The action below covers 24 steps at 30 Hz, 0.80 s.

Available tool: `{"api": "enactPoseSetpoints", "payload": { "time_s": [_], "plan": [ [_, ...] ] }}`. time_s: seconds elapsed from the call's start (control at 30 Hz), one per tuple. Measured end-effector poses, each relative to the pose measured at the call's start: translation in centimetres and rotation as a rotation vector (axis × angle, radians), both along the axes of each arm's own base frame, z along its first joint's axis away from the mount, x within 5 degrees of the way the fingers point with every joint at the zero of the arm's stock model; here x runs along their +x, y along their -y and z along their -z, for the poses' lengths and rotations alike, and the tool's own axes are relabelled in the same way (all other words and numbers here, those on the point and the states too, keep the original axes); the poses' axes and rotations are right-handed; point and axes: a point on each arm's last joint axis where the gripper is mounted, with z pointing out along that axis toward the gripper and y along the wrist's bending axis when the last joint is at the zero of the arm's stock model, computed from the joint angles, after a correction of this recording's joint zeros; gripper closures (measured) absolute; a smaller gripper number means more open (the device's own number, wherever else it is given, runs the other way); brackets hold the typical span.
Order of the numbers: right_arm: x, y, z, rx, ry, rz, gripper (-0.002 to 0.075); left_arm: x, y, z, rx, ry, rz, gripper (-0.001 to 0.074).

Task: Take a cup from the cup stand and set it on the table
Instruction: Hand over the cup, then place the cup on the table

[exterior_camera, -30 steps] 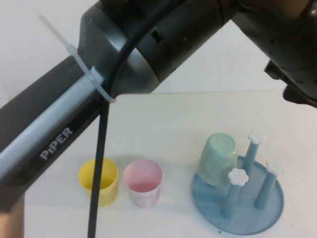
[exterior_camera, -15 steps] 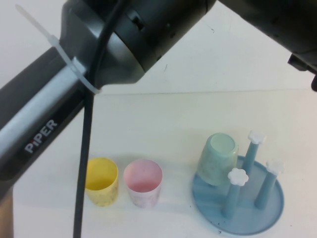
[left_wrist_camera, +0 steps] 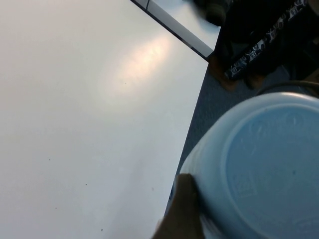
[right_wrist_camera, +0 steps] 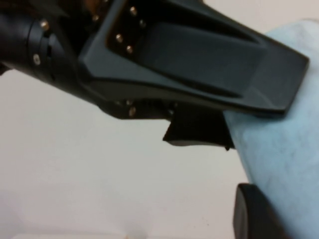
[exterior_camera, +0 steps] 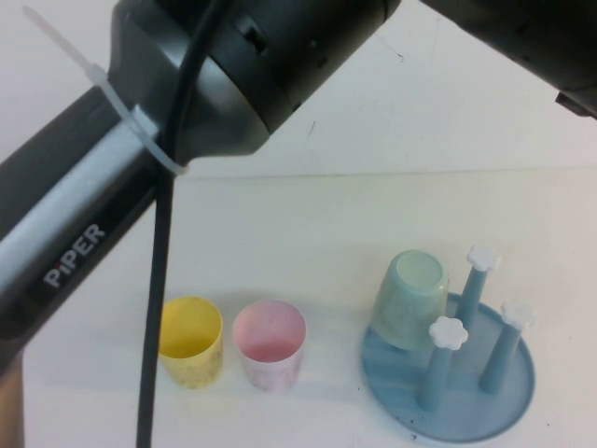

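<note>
Smooth light blue plastic cup [left_wrist_camera: 269, 164] (round base showing) clamped by left gripper [left_wrist_camera: 249, 209] over white table [left_wrist_camera: 89, 124] edge, right gripper [right_wrist_camera: 254, 214] beside it, cropped, grip unreadable.

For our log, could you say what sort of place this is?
Probably a robot lab bench: plain white table, cup stand, Piper arm; left tool grips the cup, right tool beside it.

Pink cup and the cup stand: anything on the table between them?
No. In the high view, bare table separates the pink cup from the cup stand.
</note>
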Motion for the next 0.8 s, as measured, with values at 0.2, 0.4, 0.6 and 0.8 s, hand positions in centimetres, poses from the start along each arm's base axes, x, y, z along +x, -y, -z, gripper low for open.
{"api": "enactPoseSetpoints", "payload": {
  "time_s": [0.2,0.4,0.6,0.8],
  "plan": [
    [0.1,0.2,0.0,-0.039,0.018,0.039,0.0692,0.3,0.1,0.9,0.067,0.079,0.029,0.0075],
    [0.7,0.5,0.7,-0.176,0.001,0.095,0.0703,1.2,-0.4,1.6,0.156,0.184,-0.012,0.0161],
    [2.9,0.3,2.3,-0.312,-0.176,0.054,0.0704,2.4,-1.8,1.9,0.306,0.311,-0.119,0.0594],
    [6.0,0.5,1.7,-0.54,-0.361,0.016,0.0704,3.5,-4.5,0.1,0.411,0.515,-0.278,0.0722]
  ]
}}
